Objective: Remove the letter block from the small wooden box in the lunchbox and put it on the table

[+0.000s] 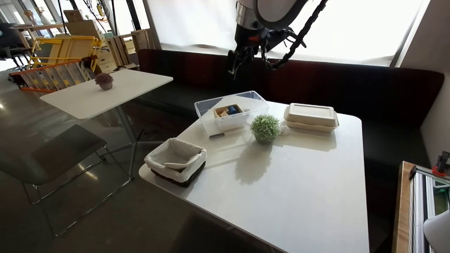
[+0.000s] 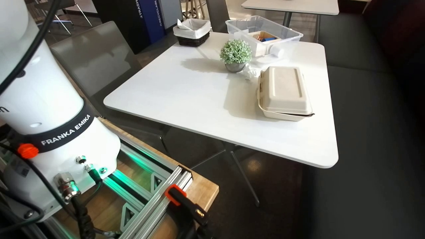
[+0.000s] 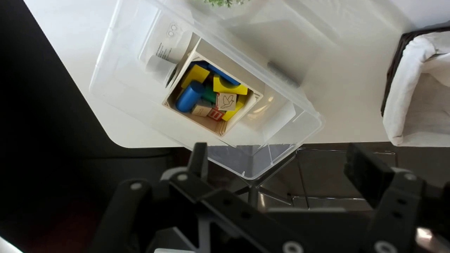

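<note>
Gripper (image 3: 278,158) hangs high, letter block (image 3: 215,114) well below.

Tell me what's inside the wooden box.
In the wrist view, the wooden box shows a blue cylinder, blue pieces, yellow blocks, a green block, a bird block, a number block and a red letter block. Anything beneath them is covered.

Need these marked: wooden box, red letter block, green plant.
Wooden box (image 3: 211,124): wrist view, bare patch inside.
Red letter block (image 3: 215,114): wrist view, lettered face.
Green plant (image 1: 265,127): in an exterior view, middle of the foliage.
</note>
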`<state>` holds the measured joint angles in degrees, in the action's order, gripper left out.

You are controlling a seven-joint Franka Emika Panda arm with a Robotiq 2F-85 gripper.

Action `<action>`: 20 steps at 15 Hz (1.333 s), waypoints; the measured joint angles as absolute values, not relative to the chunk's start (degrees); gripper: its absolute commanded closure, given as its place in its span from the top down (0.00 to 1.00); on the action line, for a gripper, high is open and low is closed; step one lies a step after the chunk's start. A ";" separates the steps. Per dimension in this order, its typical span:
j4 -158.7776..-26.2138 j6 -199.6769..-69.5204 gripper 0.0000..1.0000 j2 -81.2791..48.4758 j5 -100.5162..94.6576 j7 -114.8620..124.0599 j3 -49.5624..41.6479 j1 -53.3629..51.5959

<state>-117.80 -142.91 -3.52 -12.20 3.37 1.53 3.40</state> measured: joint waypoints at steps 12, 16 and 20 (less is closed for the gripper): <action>-109.79 -143.56 1.00 -14.64 -13.27 3.53 0.00 2.35; -104.48 -147.84 1.00 -22.39 -13.93 5.05 -1.85 1.11; -97.27 -148.39 1.00 -29.71 -14.05 6.05 -4.45 0.05</action>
<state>-97.27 -148.39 -29.71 -14.05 6.05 -4.45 0.05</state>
